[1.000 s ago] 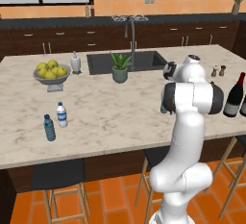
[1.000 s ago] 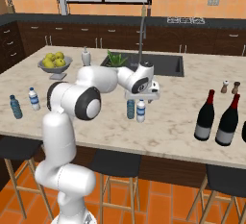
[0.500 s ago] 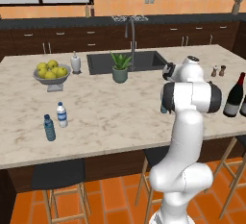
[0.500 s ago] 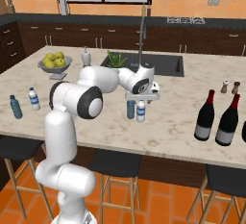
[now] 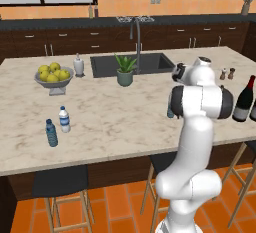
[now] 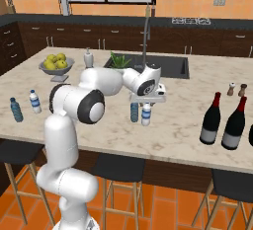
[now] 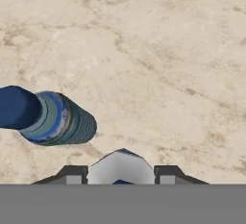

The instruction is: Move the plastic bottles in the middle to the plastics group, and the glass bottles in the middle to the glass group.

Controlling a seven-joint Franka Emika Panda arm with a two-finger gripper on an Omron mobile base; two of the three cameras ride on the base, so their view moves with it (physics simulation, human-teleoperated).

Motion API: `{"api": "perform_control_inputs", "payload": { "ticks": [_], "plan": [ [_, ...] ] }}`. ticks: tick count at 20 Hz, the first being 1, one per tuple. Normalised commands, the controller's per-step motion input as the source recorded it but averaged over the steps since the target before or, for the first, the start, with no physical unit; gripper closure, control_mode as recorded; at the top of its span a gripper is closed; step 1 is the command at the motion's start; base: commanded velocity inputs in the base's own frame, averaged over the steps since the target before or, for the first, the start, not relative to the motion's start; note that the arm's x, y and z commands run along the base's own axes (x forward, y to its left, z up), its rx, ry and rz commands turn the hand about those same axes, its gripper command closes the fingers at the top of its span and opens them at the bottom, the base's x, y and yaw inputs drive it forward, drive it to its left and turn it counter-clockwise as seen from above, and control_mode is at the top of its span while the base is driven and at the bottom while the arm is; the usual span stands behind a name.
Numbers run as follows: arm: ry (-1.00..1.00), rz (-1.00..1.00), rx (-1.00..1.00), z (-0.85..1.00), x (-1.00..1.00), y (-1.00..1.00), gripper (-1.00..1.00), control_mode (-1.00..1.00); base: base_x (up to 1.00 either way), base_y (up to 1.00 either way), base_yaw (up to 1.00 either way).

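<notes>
Two small water bottles stand in the middle of the marble worktop [image 6: 178,125], touching or nearly so: a blue-tinted bottle [image 6: 134,111] on the left and a clear bottle with a blue cap [image 6: 146,114] on the right, as the right base view has them. The gripper [image 6: 147,99] points straight down over the clear bottle. In the hand view the fingers [image 7: 72,174] sit on either side of its white upper body, close against it, though whether they press it or just flank it cannot be told. The blue-tinted bottle [image 7: 50,117] stands just left of them in that view, free of the fingers.

Far to the left, near the front edge, stands the plastics group: one blue-tinted bottle [image 5: 51,133] and one clear bottle with a blue cap [image 5: 64,119], just beside each other. On the right stands the glass group, tall dark wine bottles [image 6: 211,119] with reddish tops, a second one [image 6: 234,124] just right of the first.

Farther back lie a fruit bowl [image 5: 53,76], a white soap dispenser [image 5: 78,65], a potted plant [image 5: 125,71] by the sink [image 5: 150,63], and salt and pepper shakers [image 6: 236,89] at the right.
</notes>
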Motion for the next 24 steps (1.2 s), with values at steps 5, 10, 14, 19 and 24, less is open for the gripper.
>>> {"api": "perform_control_inputs", "payload": {
  "ticks": [5, 10, 14, 19, 24],
  "plan": [
    [-0.04, 0.0, 0.03, 0.42, -0.77, -0.06, 1.0, -1.0, 0.0, 0.0, 0.0],
    [-0.01, -0.01, 0.0, 0.38, -0.76, 0.17, 1.0, -1.0, 0.0, 0.0, 0.0],
    [0.03, -0.07, 0.0, 0.22, -0.62, 0.55, 1.0, -1.0, 0.0, 0.0, 0.0],
    [0.01, -0.1, 0.0, 0.13, -0.52, 0.85, 1.0, -1.0, 0.0, 0.0, 0.0],
    [0.0, -0.09, 0.0, 0.01, -0.34, 1.0, 1.0, -1.0, 0.0, 0.0, 0.0]
  ]
}}
